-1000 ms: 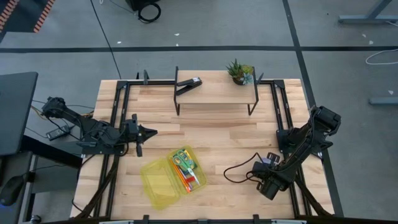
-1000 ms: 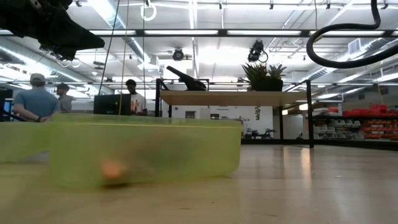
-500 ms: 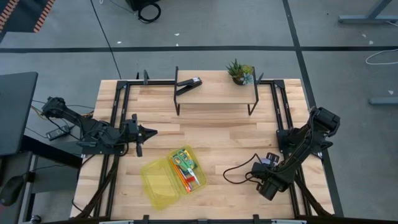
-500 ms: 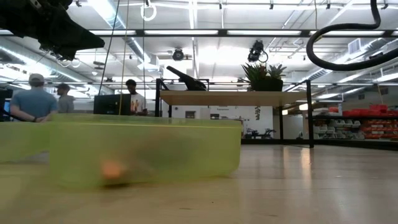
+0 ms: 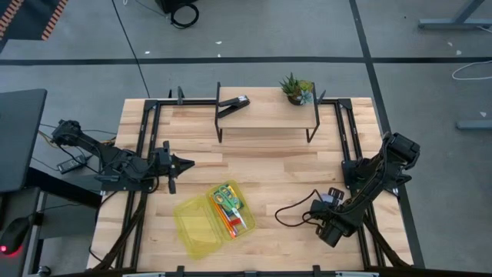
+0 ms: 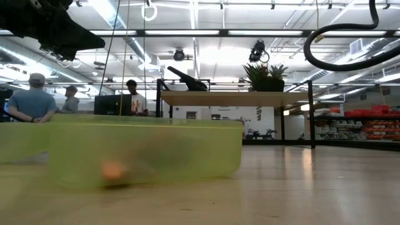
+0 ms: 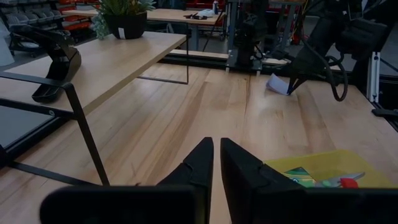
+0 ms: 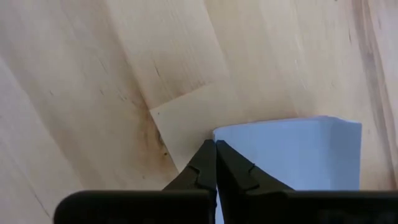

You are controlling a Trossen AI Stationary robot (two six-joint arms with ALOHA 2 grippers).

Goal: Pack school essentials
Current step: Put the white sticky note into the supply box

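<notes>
Here the right gripper [image 8: 215, 149] is down at the near right of the surface [image 5: 269, 165], its fingers pinched together on the edge of the pale blue notepad [image 8: 298, 152], so the step in hand looks like picking up the notepad. The yellow-green box [image 5: 201, 223] lies open near the front, left of centre, with scissors [image 5: 224, 195] and pencil [image 5: 229, 223] inside. Next, the notepad must be lifted without slipping and carried left to the box. The left gripper [image 7: 216, 163] waits at the left, fingers nearly together, holding nothing.
</notes>
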